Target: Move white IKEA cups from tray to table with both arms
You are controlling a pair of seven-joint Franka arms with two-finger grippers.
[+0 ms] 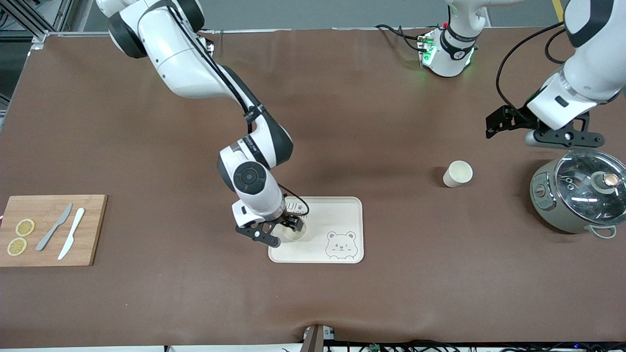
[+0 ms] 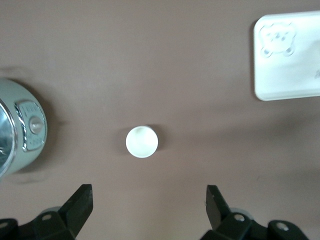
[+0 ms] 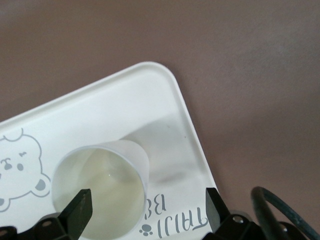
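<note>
One white cup (image 1: pixel 295 231) stands upright on the bear tray (image 1: pixel 342 210), at the tray's end toward the right arm. My right gripper (image 1: pixel 286 230) is low over it and open. In the right wrist view the cup (image 3: pixel 100 187) sits off to one side of the gap, one fingertip (image 3: pixel 80 210) over its rim, and the gripper (image 3: pixel 147 207) is not closed on it. The second white cup (image 1: pixel 458 173) stands alone on the table. My left gripper (image 1: pixel 567 139) hangs open and empty above the table beside the pot. Its wrist view looks down on that cup (image 2: pixel 142 141), ahead of the gripper (image 2: pixel 149 200).
A grey-green pot with a glass lid (image 1: pixel 582 195) stands at the left arm's end of the table, beside the free cup. A wooden board (image 1: pixel 54 230) with two knives and lemon slices lies at the right arm's end. The tray (image 2: pixel 285 65) also shows in the left wrist view.
</note>
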